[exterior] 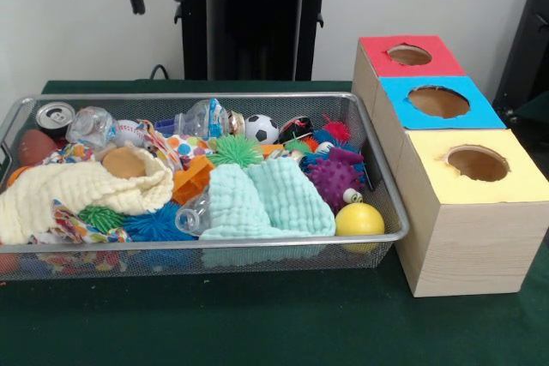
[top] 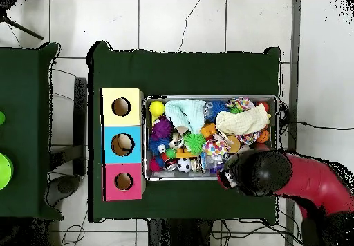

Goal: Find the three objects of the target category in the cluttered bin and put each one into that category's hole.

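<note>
We see the red and black arm (top: 290, 181) reaching in high from its base side, its black wrist end foremost; its fingers are hidden, so we cannot judge their spread.

Silver mesh bin (exterior: 377, 169) on dark green desk (exterior: 257, 323). Wooden boxes topped red (exterior: 410, 56), blue (exterior: 439, 102), yellow (exterior: 477, 164). Black-and-white soccer ball (exterior: 262, 129), yellow ball (exterior: 359, 219), purple spiky ball (exterior: 334, 179), mint cloth (exterior: 266, 201), cream cloth (exterior: 77, 195), clear colourless bottles (exterior: 90, 125), silver can (exterior: 55, 116). Red and black arm (top: 304, 181).
</note>
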You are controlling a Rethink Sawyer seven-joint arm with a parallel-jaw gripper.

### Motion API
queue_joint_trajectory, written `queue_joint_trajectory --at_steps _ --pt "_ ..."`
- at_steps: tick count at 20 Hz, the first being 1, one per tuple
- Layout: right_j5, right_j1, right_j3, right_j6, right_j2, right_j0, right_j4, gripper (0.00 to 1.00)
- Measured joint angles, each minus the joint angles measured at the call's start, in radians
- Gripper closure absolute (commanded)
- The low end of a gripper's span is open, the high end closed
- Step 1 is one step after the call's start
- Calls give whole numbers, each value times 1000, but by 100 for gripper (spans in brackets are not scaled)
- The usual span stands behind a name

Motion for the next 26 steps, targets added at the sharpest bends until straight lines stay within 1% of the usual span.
queue_joint_trajectory --at_steps 1,3,5,6,8,9,11,14,15,18,20,22,23,26 --pt "-27 -34 31 30 -30 26 14 0" --pt "-62 -74 70 75 -72 67 28 0" --pt "-113 -119 122 144 -127 129 44 0" --pt "-154 -143 157 199 -163 174 54 0" --pt "-193 -157 186 250 -193 212 59 0" --pt "-246 -165 216 316 -231 261 61 0" --pt "-270 -165 227 346 -247 281 61 0" --pt "-372 -148 259 461 -307 351 60 0" --pt "-434 -128 271 524 -338 380 60 0" --pt "-490 -102 281 577 -368 403 61 0" --pt "-562 -60 296 628 -393 414 61 0" --pt "-593 -35 300 642 -401 412 61 0" --pt "-626 -4 301 648 -405 408 61 0" --pt "-665 37 301 648 -408 400 61 0"
